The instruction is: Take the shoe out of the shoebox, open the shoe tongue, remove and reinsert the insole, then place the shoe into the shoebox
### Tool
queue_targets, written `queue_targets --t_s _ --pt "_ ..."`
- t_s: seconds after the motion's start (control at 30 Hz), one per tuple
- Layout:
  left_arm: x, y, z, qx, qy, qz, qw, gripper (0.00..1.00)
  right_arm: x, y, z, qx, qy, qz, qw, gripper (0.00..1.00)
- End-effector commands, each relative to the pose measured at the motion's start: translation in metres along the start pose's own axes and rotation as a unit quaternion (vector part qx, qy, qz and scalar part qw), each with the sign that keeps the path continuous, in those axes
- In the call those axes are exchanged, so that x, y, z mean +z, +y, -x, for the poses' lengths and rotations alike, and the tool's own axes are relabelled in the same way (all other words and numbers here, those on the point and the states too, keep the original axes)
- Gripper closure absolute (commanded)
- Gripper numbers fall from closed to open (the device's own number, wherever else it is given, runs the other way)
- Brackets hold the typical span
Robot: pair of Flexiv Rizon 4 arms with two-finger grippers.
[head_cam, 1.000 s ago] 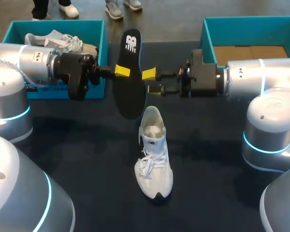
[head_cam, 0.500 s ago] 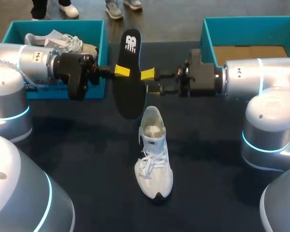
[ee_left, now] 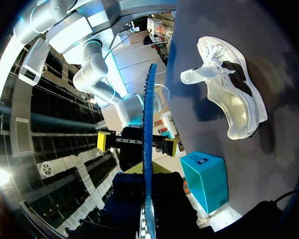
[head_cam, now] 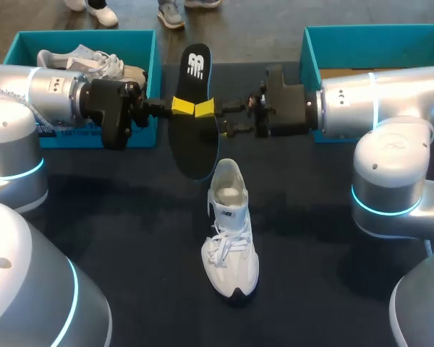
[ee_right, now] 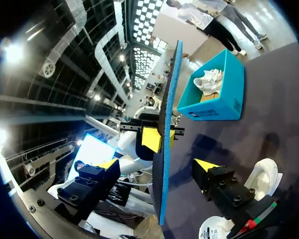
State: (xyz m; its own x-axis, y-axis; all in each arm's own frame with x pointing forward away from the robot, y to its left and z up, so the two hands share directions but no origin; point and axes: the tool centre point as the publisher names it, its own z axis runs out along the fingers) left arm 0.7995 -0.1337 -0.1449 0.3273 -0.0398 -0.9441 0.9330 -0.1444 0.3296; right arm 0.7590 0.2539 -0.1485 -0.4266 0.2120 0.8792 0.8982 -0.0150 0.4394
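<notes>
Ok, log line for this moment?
phase: insole out of shoe | left jaws: shut on insole | right jaws: open, insole between them | shoe: upright on table

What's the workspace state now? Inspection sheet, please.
Surface: dark table.
Job's things: white lace-up sneaker stands on the table, apart from both boxes. Black foam insole is held flat in the air beyond the sneaker's heel. The open left teal shoebox and right teal shoebox sit at the far edge.
Clutter: second white sneaker lies in the left teal shoebox.
Grippers: left gripper is shut on the insole. Right gripper is open, with a finger on either side of the insole.
Cables: nothing seen.
Surroundings: nothing seen reaching over the table.
</notes>
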Motion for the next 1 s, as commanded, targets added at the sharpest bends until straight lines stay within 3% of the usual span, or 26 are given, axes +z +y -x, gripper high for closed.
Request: queue_targets --t_s 0.03,0.1,0.93,1.0 --pt "0.001 -0.0007 0.0002 0.001 0.001 0.001 1.0 1.0 0.007 0.0013 -0.001 -0.002 -0.005 -0.002 1.0 0.29" --pt "0.001 -0.0007 0.0002 0.001 0.001 0.001 1.0 1.0 0.0076 0.0018 -0.002 -0.007 -0.006 -0.003 1.0 0.5" --pt "0.002 0.0001 -0.0002 0.001 0.002 -0.001 1.0 1.0 0.0143 -0.0036 0.0023 -0.025 0.0 -0.017 1.0 0.6" --pt "0.0023 0.0002 -0.0002 0.001 0.002 -0.002 1.0 1.0 0.013 -0.004 0.003 -0.025 0.0 -0.016 1.0 0.65"
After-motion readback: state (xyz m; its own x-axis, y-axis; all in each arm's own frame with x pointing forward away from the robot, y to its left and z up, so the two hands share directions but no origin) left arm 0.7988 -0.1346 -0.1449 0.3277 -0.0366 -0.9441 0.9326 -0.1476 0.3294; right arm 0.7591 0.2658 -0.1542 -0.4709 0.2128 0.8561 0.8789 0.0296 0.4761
